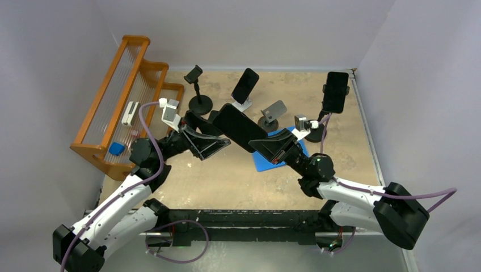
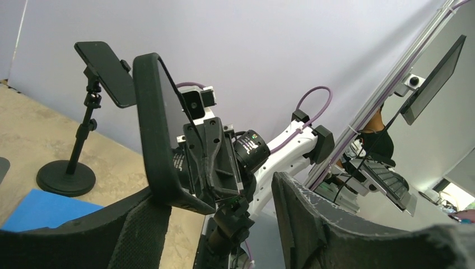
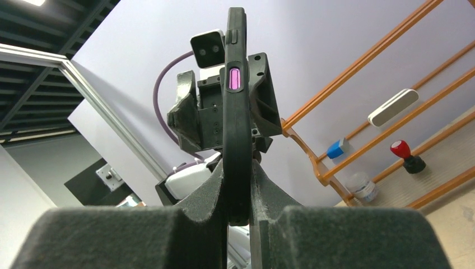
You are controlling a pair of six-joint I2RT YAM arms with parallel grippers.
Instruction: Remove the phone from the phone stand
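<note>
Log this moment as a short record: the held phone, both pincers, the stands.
phone: in the air between the two arms, on no stand
right pincer: shut on the phone's edge
left pincer: open, fingers either side of the phone's other end
grey stand: empty
middle back phone: on its stand
right back phone: on its stand

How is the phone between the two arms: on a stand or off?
Off. The right gripper is shut on the phone, holding it in the air, touching no stand.
</note>
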